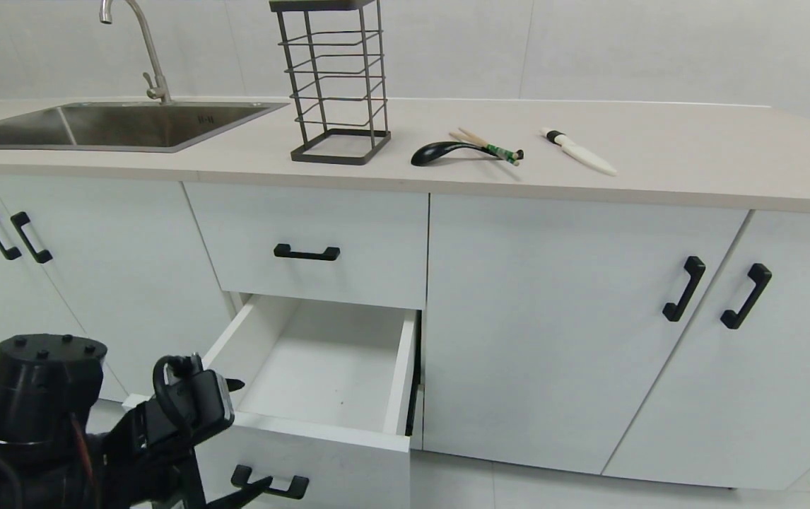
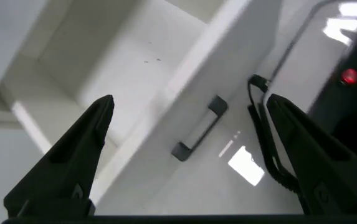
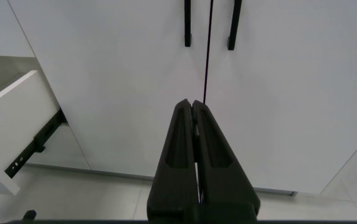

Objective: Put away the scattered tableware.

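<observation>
At the lower left, the left gripper (image 2: 189, 102) hangs just in front of the pulled-out drawer (image 1: 401, 371), and its two fingers (image 2: 81, 149) stand wide apart with nothing between them. In the left wrist view the black handle (image 2: 198, 127) of the drawer front lies between the two fingers, farther off. The drawer is the lower one of two under the counter (image 1: 695, 148), and its white floor is open to view from above. On the counter, at the far left, sits a steel sink (image 1: 115, 124) with a curved tap (image 1: 143, 49) behind it. To the right of the sink stands a tall black wire rack (image 1: 338, 81), upright. Farther right lies the tableware: a black spoon (image 1: 440, 150) with its bowl toward the rack, then a pair of chopsticks (image 1: 490, 146) that lie across the handle end of the spoon and touch it. A knife (image 1: 580, 152) with a white blade lies near them on the right, apart from both. Below, at the right, are two white cabinet doors (image 3: 278, 112) with black handles. The right gripper (image 3: 192, 106) is in front of these doors, its fingers pressed together and holding nothing.
</observation>
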Controlling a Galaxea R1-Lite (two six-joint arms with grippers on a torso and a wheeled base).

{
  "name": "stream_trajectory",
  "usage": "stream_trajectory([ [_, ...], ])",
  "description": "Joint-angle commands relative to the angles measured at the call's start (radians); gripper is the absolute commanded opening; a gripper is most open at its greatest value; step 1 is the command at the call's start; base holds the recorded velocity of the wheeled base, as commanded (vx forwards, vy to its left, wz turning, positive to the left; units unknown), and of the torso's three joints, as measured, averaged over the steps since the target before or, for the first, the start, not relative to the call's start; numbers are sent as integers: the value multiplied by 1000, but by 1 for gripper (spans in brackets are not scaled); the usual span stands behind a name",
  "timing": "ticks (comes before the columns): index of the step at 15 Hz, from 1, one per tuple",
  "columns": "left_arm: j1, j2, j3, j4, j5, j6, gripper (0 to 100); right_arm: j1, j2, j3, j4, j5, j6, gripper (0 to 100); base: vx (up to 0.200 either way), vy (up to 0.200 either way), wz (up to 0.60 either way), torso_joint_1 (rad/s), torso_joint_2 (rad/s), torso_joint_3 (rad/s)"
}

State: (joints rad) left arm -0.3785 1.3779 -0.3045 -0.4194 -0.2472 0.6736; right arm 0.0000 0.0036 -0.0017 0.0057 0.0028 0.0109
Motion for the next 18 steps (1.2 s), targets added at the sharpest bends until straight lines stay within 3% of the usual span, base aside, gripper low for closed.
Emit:
stream_trajectory([
  [1,1,10,-39,-4,26,-28,100,0,1,0,0,0,0,0,0,0,0,0,0,0],
  [2,1,30,-73,-9,49,-78,100,0,1,0,0,2,0,0,0,0,0,0,0,0],
  [3,1,38,-84,-13,66,-105,100,0,1,0,0,0,0,0,0,0,0,0,0,0],
  [4,3,46,-113,-22,100,-166,100,0,1,0,0,0,0,0,0,0,0,0,0,0],
  [5,3,50,-128,-24,108,-201,100,0,1,0,0,2,0,0,0,0,0,0,0,0],
  [6,4,63,-188,-25,106,-278,100,0,1,0,0,0,0,0,0,0,0,0,0,0],
  [8,1,102,-308,-35,92,-332,100,0,1,0,0,2,0,0,0,0,0,0,0,0],
  [9,1,113,-343,-44,57,-341,100,0,1,0,0,2,0,0,0,0,0,0,0,0],
  [10,4,115,-369,-56,-12,-371,100,0,1,0,0,0,0,0,0,0,0,0,0,0],
  [12,6,96,-386,-72,-119,-496,100,0,1,0,0,0,0,0,0,0,0,0,0,0],
  [14,35,84,-413,-76,-152,-629,100,0,1,0,0,0,0,0,0,0,0,0,0,0],
  [15,55,84,-423,-76,-155,-660,100,0,1,0,0,2,0,0,0,0,0,0,0,0],
  [17,105,52,-390,-75,-265,-801,100,0,1,0,0,0,0,0,0,0,0,0,0,0],
  [18,107,9,-351,-81,-343,-898,100,0,1,0,0,0,0,0,0,0,0,0,0,0],
])
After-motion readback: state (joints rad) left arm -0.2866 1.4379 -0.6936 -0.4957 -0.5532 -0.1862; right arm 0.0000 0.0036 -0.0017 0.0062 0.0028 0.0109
